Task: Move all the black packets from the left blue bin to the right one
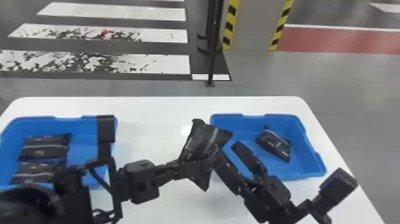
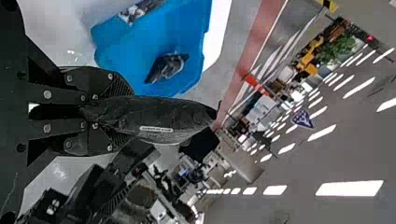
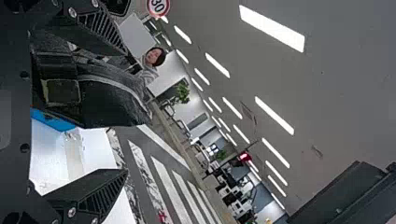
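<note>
- Right pincer (image 1: pixel 225 149): spread wide, over the counter (image 1: pixel 160 107), by the right bin's near-left side. One finger right beside the held black packet; can't tell if touching.
- Left pincer (image 1: pixel 185 167): closed on the held black packet (image 1: pixel 205 137), which is tilted, above the counter between bins.
- Left blue bin (image 1: pixel 83 120), by counter's left edge: two black packets, the nearer one (image 1: pixel 35 172) partly behind the left arm, the farther one (image 1: pixel 44 146) next to it.
- Right blue bin (image 1: pixel 253 118), inside counter's right edge: single black packet (image 1: pixel 275 144), lying askew.
- Past counter's far edge: dark post (image 1: pixel 212 44), white floor stripes (image 1: pixel 128 13).
</note>
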You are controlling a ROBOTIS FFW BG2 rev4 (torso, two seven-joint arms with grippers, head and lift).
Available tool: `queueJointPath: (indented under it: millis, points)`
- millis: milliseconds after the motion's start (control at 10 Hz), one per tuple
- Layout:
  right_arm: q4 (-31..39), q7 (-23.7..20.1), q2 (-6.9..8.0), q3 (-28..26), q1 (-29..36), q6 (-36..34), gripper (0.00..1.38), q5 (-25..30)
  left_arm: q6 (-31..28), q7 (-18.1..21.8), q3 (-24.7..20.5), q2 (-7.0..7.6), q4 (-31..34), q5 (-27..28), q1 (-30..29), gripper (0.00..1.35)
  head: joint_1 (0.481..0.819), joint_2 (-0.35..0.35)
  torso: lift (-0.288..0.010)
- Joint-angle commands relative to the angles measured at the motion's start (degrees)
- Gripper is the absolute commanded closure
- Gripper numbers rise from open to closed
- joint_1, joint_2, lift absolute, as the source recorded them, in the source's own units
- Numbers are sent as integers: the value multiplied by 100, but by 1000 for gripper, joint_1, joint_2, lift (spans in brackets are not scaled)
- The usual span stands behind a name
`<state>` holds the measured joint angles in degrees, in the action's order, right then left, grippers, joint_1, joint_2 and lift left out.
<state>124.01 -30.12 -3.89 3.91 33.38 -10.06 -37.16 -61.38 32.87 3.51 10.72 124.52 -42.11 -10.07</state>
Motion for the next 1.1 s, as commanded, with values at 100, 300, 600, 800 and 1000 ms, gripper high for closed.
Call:
queueJointPath:
  millis: [100, 300, 600, 800, 1000]
  points:
    - [-76, -46, -33, 54, -146, -161, 163, -226, -92, 0, 403, 26, 0, -210, 65, 1204, 695, -137, -154]
    - [-146, -55, -33, 54, -160, -161, 1179, -363, -134, -9, 426, 26, 0, -210, 51, 1204, 695, -168, -154]
    - [-118, -55, -33, 54, -160, -91, 1277, -329, -134, -18, 380, 26, 0, -222, 23, 1204, 695, -171, -154]
    - [-188, -55, -42, 54, -217, -105, 1277, -340, 7, -149, 186, -70, 0, -450, -174, 654, 695, -170, -154]
    - [-399, -55, -130, -72, -428, -105, 1277, -363, 35, -149, -20, -106, 28, -599, -371, 65, 695, -158, -154]
